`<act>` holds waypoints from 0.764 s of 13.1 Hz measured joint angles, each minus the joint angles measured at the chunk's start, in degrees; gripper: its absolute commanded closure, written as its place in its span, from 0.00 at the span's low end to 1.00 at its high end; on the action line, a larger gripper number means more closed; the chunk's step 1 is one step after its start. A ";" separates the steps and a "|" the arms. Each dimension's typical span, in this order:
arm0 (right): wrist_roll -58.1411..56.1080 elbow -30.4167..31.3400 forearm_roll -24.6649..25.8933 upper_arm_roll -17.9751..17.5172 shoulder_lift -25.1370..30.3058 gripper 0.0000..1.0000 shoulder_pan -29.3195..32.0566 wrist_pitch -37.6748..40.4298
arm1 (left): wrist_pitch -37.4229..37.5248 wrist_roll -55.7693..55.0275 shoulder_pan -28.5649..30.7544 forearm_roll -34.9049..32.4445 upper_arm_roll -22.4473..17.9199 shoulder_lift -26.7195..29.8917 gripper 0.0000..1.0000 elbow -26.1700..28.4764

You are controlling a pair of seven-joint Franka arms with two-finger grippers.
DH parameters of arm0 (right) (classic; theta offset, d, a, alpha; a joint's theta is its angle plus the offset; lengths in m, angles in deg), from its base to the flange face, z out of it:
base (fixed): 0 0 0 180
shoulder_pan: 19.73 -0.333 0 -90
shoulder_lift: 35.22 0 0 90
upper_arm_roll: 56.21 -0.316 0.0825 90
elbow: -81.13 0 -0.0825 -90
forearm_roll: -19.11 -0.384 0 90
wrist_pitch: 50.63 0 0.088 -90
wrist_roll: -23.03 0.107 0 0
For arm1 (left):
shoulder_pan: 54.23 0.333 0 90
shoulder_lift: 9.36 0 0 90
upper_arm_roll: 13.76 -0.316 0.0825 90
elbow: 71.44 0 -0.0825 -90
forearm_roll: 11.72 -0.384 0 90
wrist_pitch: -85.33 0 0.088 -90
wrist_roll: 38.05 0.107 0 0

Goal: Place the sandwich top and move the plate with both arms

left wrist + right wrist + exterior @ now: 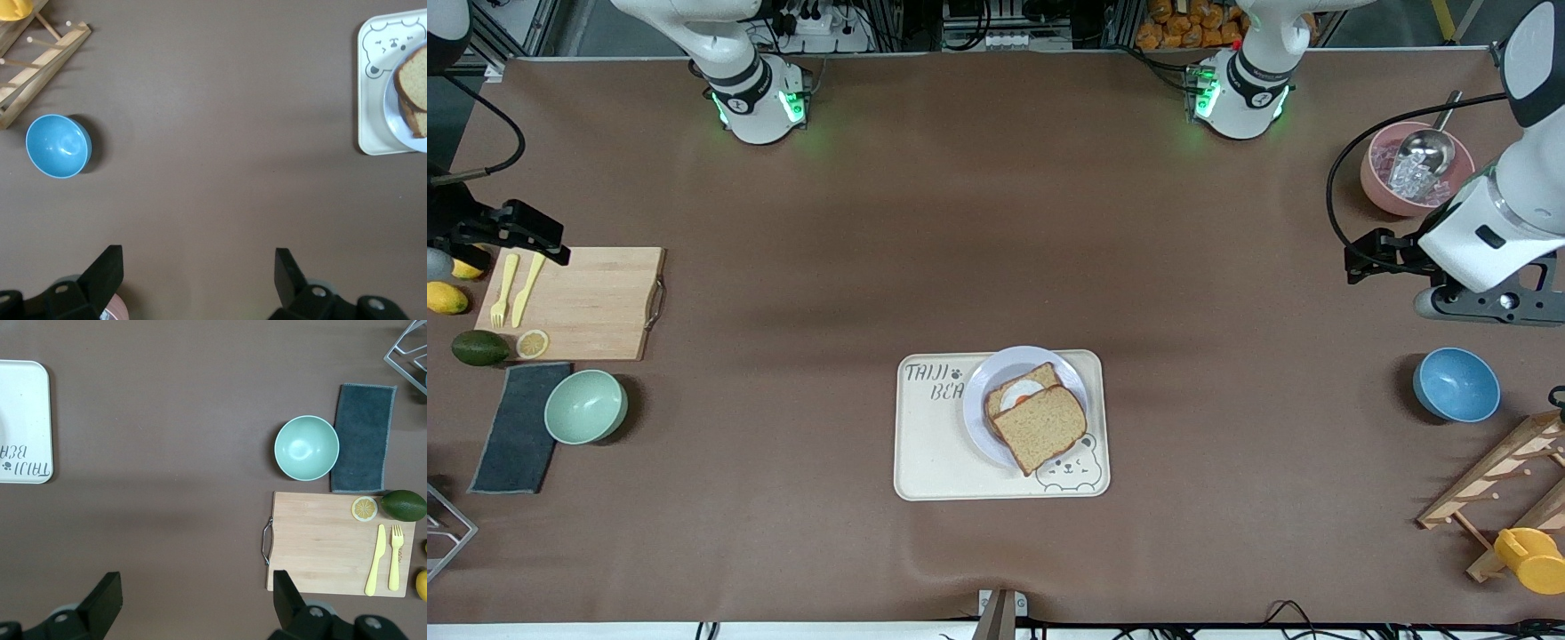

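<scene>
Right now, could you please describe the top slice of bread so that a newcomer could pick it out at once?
Find the cream tray with a bear drawing, in the middle of the table toward the front camera. On it sits a pale round plate, and the top slice of bread lies there, overlapping a slice with a fried egg. It is the plain light-brown slice, nearest the bear.

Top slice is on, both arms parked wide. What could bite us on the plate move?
1. The sandwich top sits skewed, overhanging the plate toward the front camera; tilt could slide it off.
2. The plate lies inside the tray, so its raised edge may catch it.
3. The left tool and right tool, both open, must grip together.
</scene>
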 measured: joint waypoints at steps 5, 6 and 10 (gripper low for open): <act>0.00 0.00 -0.05 0.12 0.00 0.00 0.09 0.02 | 0.73 -1.45 0.42 0.00 -0.02 2.03 0.00 0.19; 0.00 0.00 -0.05 0.14 0.00 0.00 0.16 0.02 | 0.81 -1.68 0.69 0.00 -0.02 2.36 0.00 0.30; 0.00 -0.02 -0.05 0.14 0.00 0.00 0.31 0.00 | 0.86 -1.88 1.51 0.69 -0.42 3.87 0.00 1.05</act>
